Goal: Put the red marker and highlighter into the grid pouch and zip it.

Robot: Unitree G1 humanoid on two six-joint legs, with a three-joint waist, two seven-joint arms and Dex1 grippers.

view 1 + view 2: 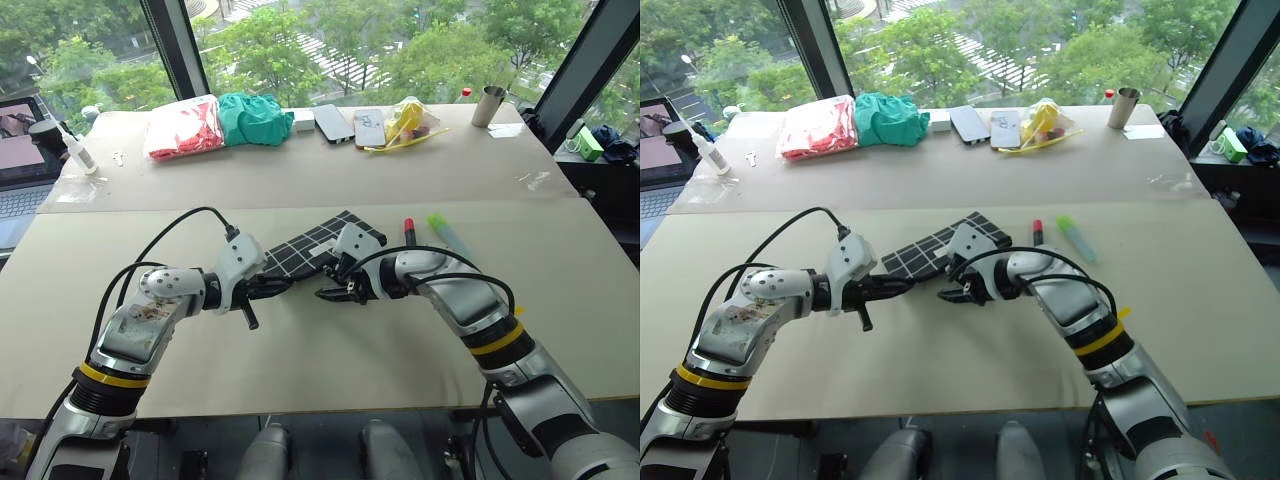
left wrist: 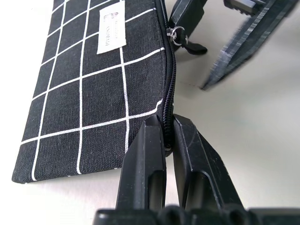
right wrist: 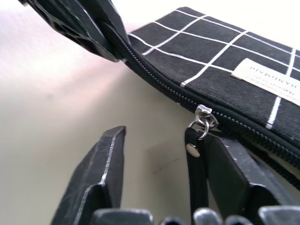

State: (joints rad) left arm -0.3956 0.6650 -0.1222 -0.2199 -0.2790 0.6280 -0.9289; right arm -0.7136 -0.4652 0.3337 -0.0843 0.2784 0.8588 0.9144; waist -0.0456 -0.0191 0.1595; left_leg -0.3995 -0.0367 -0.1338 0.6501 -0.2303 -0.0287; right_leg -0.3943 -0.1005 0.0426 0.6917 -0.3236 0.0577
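The grid pouch (image 1: 312, 246) is tilted, its zipper edge held up off the near table, black with white lines and a white label (image 2: 111, 29). My left gripper (image 2: 169, 123) is shut on its zipper edge at the near left corner. My right gripper (image 3: 157, 136) stands open beside the same edge, fingers apart. The zipper slider and its black pull strap (image 3: 193, 150) rest against the inner side of one finger, not pinched. The red marker (image 1: 409, 231) and the light green highlighter (image 1: 447, 234) lie side by side on the table just beyond my right forearm, outside the pouch.
A second table at the back holds a red-and-white bag (image 1: 185, 127), a green cloth (image 1: 254, 117), two phones (image 1: 350, 124), a yellow bag (image 1: 405, 124) and a metal cup (image 1: 489, 105). A laptop (image 1: 18, 160) and a small bottle (image 1: 78, 152) stand at far left.
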